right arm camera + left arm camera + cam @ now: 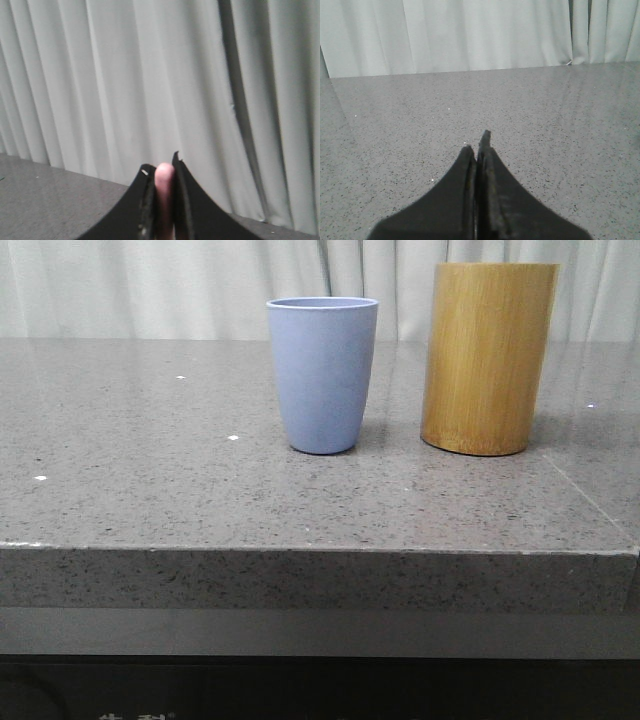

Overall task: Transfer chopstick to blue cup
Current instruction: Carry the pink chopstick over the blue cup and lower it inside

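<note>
Pinched between the dark fingers of the right claw (164,172), the chopstick (164,181) shows as a short pale pink tip, its long axis running along the fingers and out past them; how much of it sits lower in the grip cannot be told. Beyond that tip the right wrist view looks at a pleated white curtain (150,80), with a strip of grey tabletop (45,200) low in the picture, so this claw seems to be held up and aimed level, not down. The left claw (479,142) is pressed together on nothing, low over bare tabletop with the curtain behind. In the front view the cup (322,373) stands upright on the tabletop (150,470), mouth open upward, just left of a taller bamboo cylinder (488,358), the two near but apart. The right arm has the stick, so the move is its to make. Judging from this, the stick must be brought over the cup's mouth and tipped until its long axis points down into it, keeping clear of the cylinder alongside.
</note>
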Robot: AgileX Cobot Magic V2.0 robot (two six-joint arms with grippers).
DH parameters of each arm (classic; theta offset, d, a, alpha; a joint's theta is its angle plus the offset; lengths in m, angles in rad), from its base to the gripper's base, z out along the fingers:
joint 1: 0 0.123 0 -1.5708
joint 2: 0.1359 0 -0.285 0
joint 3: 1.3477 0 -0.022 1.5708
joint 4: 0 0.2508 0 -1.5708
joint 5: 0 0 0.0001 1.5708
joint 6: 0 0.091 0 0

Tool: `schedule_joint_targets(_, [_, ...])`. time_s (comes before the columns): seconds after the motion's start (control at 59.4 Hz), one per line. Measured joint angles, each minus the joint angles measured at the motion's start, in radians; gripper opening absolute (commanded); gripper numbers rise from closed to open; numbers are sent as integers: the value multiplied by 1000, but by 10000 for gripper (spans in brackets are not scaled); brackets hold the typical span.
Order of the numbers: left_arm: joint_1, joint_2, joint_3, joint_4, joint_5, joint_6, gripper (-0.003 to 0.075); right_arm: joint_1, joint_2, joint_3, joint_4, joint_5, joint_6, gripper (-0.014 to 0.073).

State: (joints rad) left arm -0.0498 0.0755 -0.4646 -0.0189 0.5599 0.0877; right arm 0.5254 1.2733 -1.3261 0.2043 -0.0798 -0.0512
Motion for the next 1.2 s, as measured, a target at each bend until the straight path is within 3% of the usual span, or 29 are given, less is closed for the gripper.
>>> schedule_joint_targets(0.185, [0,0,0,0,0,0,-19,66,92,0,-8,-15,0,-29])
schedule_joint_targets(0.556, [0,0,0,0,0,0,-19,66,286,0,-8,-8,0,-20])
schedule_joint_targets(0.944, [0,0,0,0,0,0,-19,66,319,0,-8,31,0,255])
schedule_joint_targets(1.196, [0,0,0,0,0,0,-19,66,317,0,-8,31,0,286])
